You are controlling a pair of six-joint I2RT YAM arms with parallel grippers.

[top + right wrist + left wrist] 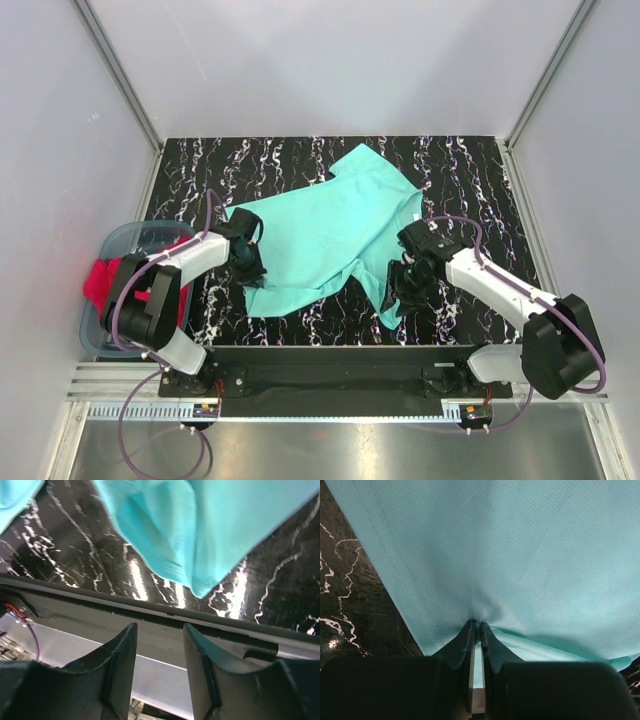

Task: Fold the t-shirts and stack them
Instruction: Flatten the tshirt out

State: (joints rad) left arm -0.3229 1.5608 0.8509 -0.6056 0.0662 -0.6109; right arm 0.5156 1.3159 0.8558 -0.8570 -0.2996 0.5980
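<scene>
Black marbled table [470, 170] shows open surface along its far edge and right side. The mint-teal t-shirt [330, 230] sprawls rumpled mid-table. The left gripper [476, 625] pinches its hemmed left edge, jaws nearly together on cloth. The right gripper [160, 636] hangs at the shirt's near-right corner, jaws parted and empty (cloth just beyond). The red t-shirt [98, 282] sits in the tub [125, 238] at left, partly hidden by the left arm [150, 305].

White links [490, 285], black joints [560, 345], purple cables [33, 640], dark, perhaps rubbery fingers [120, 670]
</scene>
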